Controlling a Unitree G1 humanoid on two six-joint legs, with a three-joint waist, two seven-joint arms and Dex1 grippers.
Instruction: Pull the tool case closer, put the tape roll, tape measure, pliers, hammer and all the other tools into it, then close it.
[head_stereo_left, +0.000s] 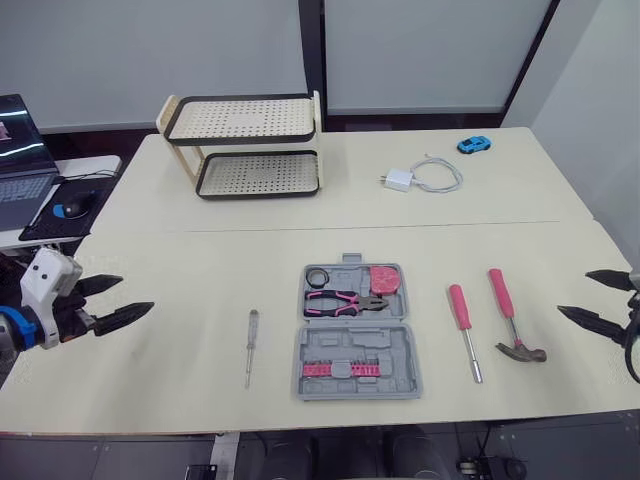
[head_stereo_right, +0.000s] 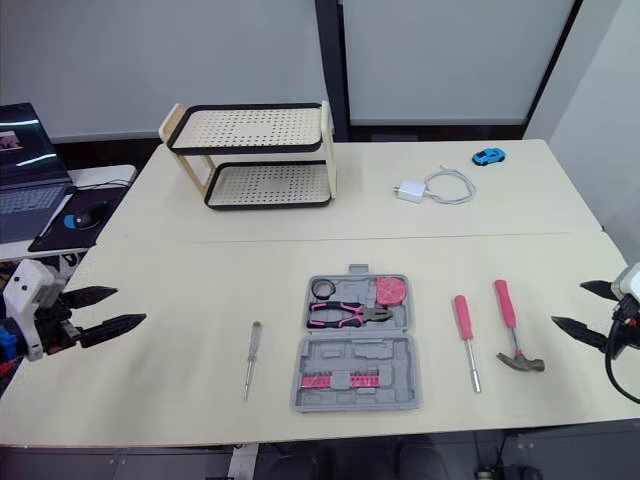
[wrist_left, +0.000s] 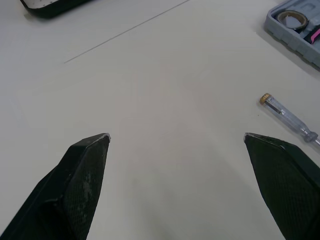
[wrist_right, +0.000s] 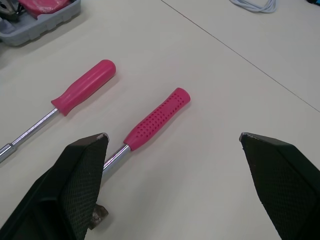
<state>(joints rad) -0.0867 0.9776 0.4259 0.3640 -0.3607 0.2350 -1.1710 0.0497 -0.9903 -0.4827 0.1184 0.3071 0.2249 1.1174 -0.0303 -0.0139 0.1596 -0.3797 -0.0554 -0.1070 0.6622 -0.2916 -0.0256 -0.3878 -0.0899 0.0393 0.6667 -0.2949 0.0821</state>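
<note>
No lettering, number or brand can be read anywhere (the laptop screen (head_stereo_left: 18, 130) is too small).

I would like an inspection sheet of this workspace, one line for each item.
surface: beige table, a seam line across it.
job's things: grey tool case open, mid-table, holding tape roll, pliers, tape measure, bits; hammer and pink-handled screwdriver lie right of it, tester screwdriver left.
clutter: two-tier rack, blue toy car, both at the far side.
grippers: left gripper and right gripper open, empty, at the table's side edges.
cables: white charger with coiled cable, far from the tools.
surroundings: laptop and mouse on a side desk, left.
</note>
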